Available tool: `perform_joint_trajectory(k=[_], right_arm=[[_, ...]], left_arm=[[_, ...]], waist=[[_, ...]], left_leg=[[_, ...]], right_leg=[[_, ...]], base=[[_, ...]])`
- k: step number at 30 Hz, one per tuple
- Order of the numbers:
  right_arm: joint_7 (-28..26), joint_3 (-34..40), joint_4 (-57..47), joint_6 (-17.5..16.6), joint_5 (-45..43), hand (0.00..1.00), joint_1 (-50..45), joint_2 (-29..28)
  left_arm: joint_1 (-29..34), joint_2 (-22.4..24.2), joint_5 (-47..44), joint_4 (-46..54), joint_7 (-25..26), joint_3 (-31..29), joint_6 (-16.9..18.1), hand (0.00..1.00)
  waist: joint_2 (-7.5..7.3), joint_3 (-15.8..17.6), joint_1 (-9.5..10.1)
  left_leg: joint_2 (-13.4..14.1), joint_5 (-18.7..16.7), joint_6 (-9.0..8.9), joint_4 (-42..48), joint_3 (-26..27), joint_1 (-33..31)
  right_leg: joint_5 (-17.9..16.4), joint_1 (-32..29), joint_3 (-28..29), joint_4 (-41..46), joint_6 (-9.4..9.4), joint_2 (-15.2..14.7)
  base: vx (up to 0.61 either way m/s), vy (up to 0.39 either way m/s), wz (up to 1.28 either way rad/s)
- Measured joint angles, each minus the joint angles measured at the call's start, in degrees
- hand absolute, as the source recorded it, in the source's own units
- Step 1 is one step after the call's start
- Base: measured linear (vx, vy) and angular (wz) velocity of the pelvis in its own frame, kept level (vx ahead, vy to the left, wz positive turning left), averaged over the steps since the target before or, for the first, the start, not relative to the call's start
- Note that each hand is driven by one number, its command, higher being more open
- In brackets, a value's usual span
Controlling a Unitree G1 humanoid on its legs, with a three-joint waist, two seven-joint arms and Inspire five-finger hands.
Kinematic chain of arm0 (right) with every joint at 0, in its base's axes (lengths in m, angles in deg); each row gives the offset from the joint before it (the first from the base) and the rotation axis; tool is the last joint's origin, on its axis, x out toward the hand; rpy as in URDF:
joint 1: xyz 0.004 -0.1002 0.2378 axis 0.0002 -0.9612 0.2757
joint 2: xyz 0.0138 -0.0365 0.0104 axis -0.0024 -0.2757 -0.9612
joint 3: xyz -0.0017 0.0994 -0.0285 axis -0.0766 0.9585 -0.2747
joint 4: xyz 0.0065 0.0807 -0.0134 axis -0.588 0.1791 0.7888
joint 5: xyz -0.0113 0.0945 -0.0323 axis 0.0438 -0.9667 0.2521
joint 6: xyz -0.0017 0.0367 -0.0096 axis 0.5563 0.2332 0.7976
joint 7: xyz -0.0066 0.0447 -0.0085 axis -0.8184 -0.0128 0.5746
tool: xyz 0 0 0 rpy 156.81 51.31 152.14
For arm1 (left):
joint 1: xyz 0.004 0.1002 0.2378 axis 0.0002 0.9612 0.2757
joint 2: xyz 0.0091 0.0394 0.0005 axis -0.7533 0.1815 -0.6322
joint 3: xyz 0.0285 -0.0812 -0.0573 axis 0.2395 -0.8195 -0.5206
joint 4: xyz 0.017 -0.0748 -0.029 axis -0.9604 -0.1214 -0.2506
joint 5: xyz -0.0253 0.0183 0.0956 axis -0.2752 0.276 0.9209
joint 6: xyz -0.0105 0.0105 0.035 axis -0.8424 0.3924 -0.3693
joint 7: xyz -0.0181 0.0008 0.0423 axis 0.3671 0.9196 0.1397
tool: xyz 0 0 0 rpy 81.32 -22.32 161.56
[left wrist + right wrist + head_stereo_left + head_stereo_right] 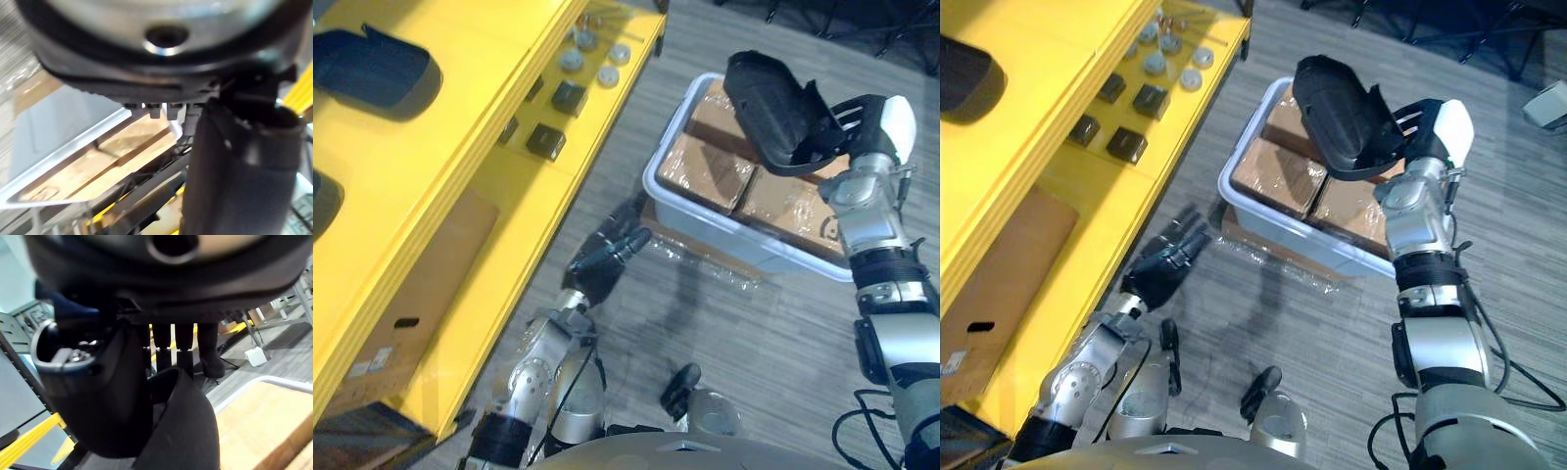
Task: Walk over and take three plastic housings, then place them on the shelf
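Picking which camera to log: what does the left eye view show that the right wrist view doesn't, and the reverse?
Left eye view alone: a shelved housing on top of the yellow shelf, and the open left hand over the floor. Right wrist view alone: a small white box on the floor behind. Shared: the right hand gripping the held housing above the grey bin of brown boxes.

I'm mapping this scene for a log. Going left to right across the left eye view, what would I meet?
Shelf housing on the yellow shelf → small dark blocks on its lower level → open left hand → held housing → right hand gripping it.
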Motion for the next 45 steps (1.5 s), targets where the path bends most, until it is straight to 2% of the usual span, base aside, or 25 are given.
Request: perform_joint_trajectory(k=[2,5,7,11,13,14,16,21,22,23,28,31,32,37,40,45], right_arm=[[-0.1,0.0,-1.0,-2.1,2.2,0.00,-1.2,-1.7],[-0.2,0.0,-3.1,-5.2,5.1,0.00,-3.9,-2.8],[-0.2,0.0,-5.4,-7.4,6.7,0.00,-6.1,-4.0],[-0.2,-0.3,-9.4,-12.8,9.5,0.00,-10.0,-6.5],[-0.2,-0.4,-10.4,-15.7,11.6,0.00,-11.9,-8.3],[-0.2,-0.5,-10.8,-16.3,11.9,0.00,-12.6,-8.5],[-0.5,-2.3,-12.3,-20.9,14.5,0.00,-16.3,-10.3],[-1.0,-5.0,-12.3,-23.4,16.3,0.00,-18.0,-12.5],[-1.3,-6.2,-12.3,-26.0,16.3,0.00,-19.7,-13.4],[-1.3,-6.7,-12.3,-26.8,16.3,0.00,-20.1,-14.1],[-1.4,-8.9,-12.3,-29.4,17.5,0.00,-21.9,-14.8],[-0.1,-9.1,-12.2,-31.3,17.5,0.00,-23.2,-16.4],[0.1,-9.2,-12.2,-32.0,17.5,0.00,-23.5,-16.5],[-0.6,-10.4,-12.2,-33.4,15.5,0.00,-23.9,-17.4],[-1.1,-11.2,-12.7,-33.4,14.3,0.00,-24.1,-18.4],[-0.9,-12.7,-15.8,-33.4,12.8,0.00,-26.2,-18.8]], left_arm=[[-1.9,0.3,-1.5,-2.5,0.7,2.4,-4.2,1.00],[-4.1,0.7,-6.1,-6.2,3.9,4.3,-8.4,1.00],[-7.1,0.8,-8.8,-11.1,6.1,5.6,-9.5,1.00],[-12.6,0.7,-13.6,-19.1,9.6,6.3,-9.3,1.00],[-14.0,0.8,-17.6,-20.8,10.5,6.5,-8.0,1.00],[-14.6,1.0,-18.7,-21.4,10.7,6.7,-7.6,1.00],[-17.2,2.3,-24.6,-22.4,12.2,7.8,-3.7,1.00],[-17.9,3.0,-28.0,-23.2,13.0,7.8,-0.6,1.00],[-17.9,4.4,-33.2,-26.8,15.2,8.0,2.6,1.00],[-18.1,4.7,-35.2,-27.7,15.5,8.0,4.0,1.00],[-20.4,5.1,-37.1,-28.9,15.9,8.0,5.9,1.00],[-21.1,5.1,-37.2,-30.7,16.6,8.0,5.7,1.00],[-21.2,5.1,-37.2,-31.4,16.6,8.2,5.6,0.00],[-21.2,5.2,-39.5,-33.4,16.6,11.7,9.2,0.00],[-21.2,5.3,-40.6,-33.4,16.6,12.5,14.5,0.00],[-21.2,5.4,-40.6,-33.5,16.4,12.8,19.5,0.00]], waist=[[-0.03,-1.3,-0.93],[-0.04,-3.3,-1.62],[-0.06,-4.2,-2.51],[-0.53,-5.2,-4.58],[-0.92,-6.2,-5.68],[-0.93,-6.4,-5.61],[-1.36,-8.0,-6.00],[-1.49,-9.2,-7.00],[-1.27,-10.0,-7.24],[-1.32,-10.0,-7.41],[-1.59,-10.3,-7.33],[-2.00,-11.0,-7.40],[-2.18,-11.2,-7.41],[-2.99,-12.0,-7.64],[-3.16,-12.2,-8.36],[-3.18,-12.3,-8.54]], left_leg=[[0.0,0.1,-0.16,-1.4,1.1,2.2],[0.1,0.3,-0.45,-2.7,2.1,3.7],[0.2,0.4,-0.65,-3.6,2.8,4.9],[0.1,0.5,-0.68,-4.4,4.2,6.3],[0.0,0.6,-0.93,-5.1,4.6,6.9],[0.1,0.6,-0.95,-5.1,4.8,7.1],[-0.2,0.6,-0.94,-5.1,5.6,7.4],[-0.7,1.3,-0.86,-5.5,5.4,7.6],[-1.1,2.4,-0.94,-7.5,5.5,8.7],[-1.1,2.5,-0.92,-7.5,5.6,8.7],[-1.3,2.9,-0.65,-7.5,5.4,8.7],[-1.5,2.9,-0.59,-7.4,5.4,8.6],[-1.6,2.9,-0.59,-7.4,5.4,8.6],[-1.9,3.0,-0.57,-7.4,5.4,8.5],[-1.9,3.0,-0.56,-7.4,5.4,8.5],[-1.9,3.0,-0.56,-7.4,5.4,8.7]], right_leg=[[0.6,1.6,0.9,-1.5,-0.11,0.4],[1.3,1.9,1.9,-2.5,-0.14,1.0],[2.0,2.4,3.0,-3.5,-0.14,1.3],[2.3,2.6,4.5,-3.7,-0.26,1.6],[2.5,2.6,4.9,-3.9,-0.40,1.6],[2.8,2.6,5.2,-4.2,-0.49,1.8],[4.5,3.1,6.2,-6.5,-0.40,1.9],[4.7,3.5,6.4,-7.5,-0.31,1.9],[4.9,3.5,6.5,-7.5,-0.29,2.2],[5.1,3.4,6.6,-7.5,-0.29,2.2],[5.8,3.4,6.5,-8.1,-0.31,2.2],[6.3,3.5,6.6,-8.9,-0.21,2.2],[6.4,3.6,6.6,-9.0,-0.17,2.1],[6.8,3.6,7.1,-9.5,-0.21,2.0],[6.9,3.6,7.1,-9.5,-0.21,1.9],[7.0,3.6,7.1,-9.5,-0.22,1.9]], base=[[0.08,-0.014,-0.21],[0.03,-0.019,-0.21],[0.02,0.014,-0.24],[-0.02,0.004,-0.18],[-0.02,0.011,-0.15],[-0.05,0.025,-0.28],[-0.07,0.028,-0.25],[-0.09,0.013,-0.02],[-0.11,0.027,-0.07],[-0.11,0.032,-0.06],[-0.02,0.006,0.00],[0.03,0.008,0.00],[0.05,0.017,-0.01],[0.02,0.010,-0.02],[0.00,0.000,0.00],[0.00,0.000,0.00]])
